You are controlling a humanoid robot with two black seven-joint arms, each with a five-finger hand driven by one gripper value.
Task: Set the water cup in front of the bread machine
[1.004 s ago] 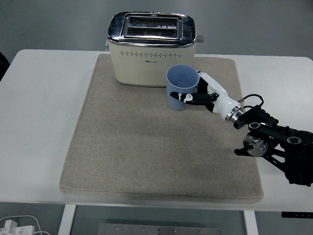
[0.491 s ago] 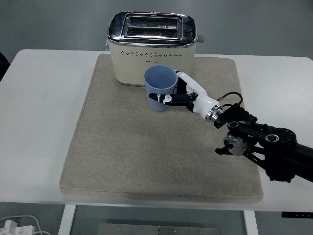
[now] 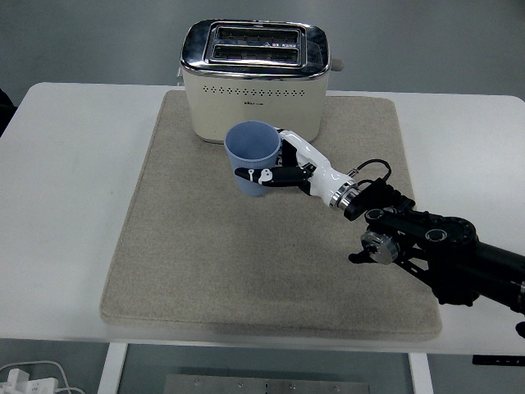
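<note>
One blue cup (image 3: 253, 155) gripped by the right hand (image 3: 293, 168) with fingers closed around it, one cream toaster (image 3: 255, 80) near the mat's (image 3: 189, 271) far edge, one mat on the desk (image 3: 66, 205).

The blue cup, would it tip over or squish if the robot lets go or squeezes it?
The blue cup probably won't squish: its rim keeps a round shape inside the right hand. It looks empty, so likely light. Wider at the top than the bottom, it might tip if bumped on the soft mat.
</note>
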